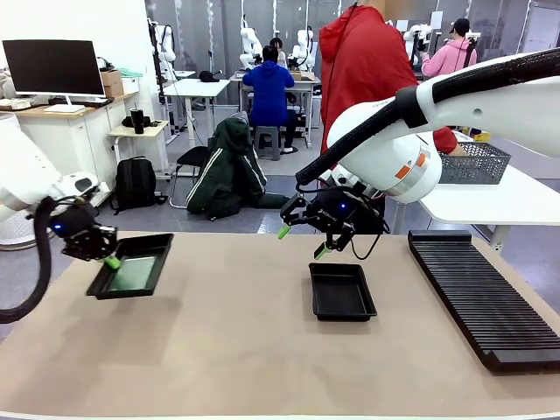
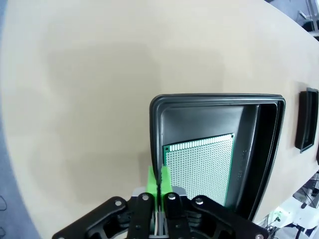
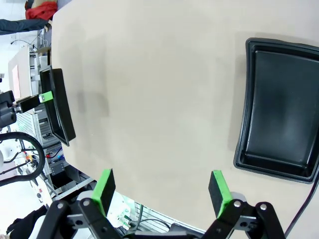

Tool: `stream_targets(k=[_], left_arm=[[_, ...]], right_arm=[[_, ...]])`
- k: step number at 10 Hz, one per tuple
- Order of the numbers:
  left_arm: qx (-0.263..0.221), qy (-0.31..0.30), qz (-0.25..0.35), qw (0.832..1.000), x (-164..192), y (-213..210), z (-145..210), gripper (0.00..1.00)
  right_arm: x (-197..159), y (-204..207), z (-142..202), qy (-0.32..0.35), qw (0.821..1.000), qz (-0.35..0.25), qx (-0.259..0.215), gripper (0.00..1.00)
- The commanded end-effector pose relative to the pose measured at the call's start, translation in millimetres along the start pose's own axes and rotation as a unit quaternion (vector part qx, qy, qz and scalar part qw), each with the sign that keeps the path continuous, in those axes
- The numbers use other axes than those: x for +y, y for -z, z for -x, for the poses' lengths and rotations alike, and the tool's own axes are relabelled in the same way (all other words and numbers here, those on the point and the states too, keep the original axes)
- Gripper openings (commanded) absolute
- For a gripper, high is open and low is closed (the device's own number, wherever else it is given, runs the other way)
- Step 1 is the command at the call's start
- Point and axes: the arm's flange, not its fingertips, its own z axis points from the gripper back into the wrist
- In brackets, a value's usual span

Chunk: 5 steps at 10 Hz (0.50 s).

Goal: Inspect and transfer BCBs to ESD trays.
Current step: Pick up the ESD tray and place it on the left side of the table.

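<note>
A black ESD tray [image 1: 156, 254] hangs tilted above the table's left side, with my left gripper [image 1: 111, 261] shut on its left rim. A pale green BCB [image 1: 133, 273] lies inside it. In the left wrist view the green pads [image 2: 152, 184] pinch the tray rim [image 2: 214, 98], with the perforated BCB [image 2: 199, 164] on the floor beside them. A second ESD tray [image 1: 341, 291] rests bare on the table's middle. My right gripper [image 1: 302, 241] hovers open just above its far left corner. From the right wrist view that gripper [image 3: 162, 189] is spread wide, the bare tray [image 3: 279, 109] to its right.
A long black ribbed rack [image 1: 481, 297] runs along the table's right side. A grey mesh basket [image 1: 474, 162] sits on a white table behind it. A person in a red hoodie [image 1: 367, 61] stands at the far edge.
</note>
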Motion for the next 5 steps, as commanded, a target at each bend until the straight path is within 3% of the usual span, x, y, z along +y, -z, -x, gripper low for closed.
stream_targets(k=[1,5], left_arm=[[0.007,0.001,-0.026,1.000,23,-9,7,0.03],[0.021,0.001,-0.052,0.998,61,-10,9,0.03]], right_arm=[[1,0,0,0.007,1.000,0.008,-0.003,1.00],[1,0,0,0.007,1.000,0.008,-0.003,1.00]])
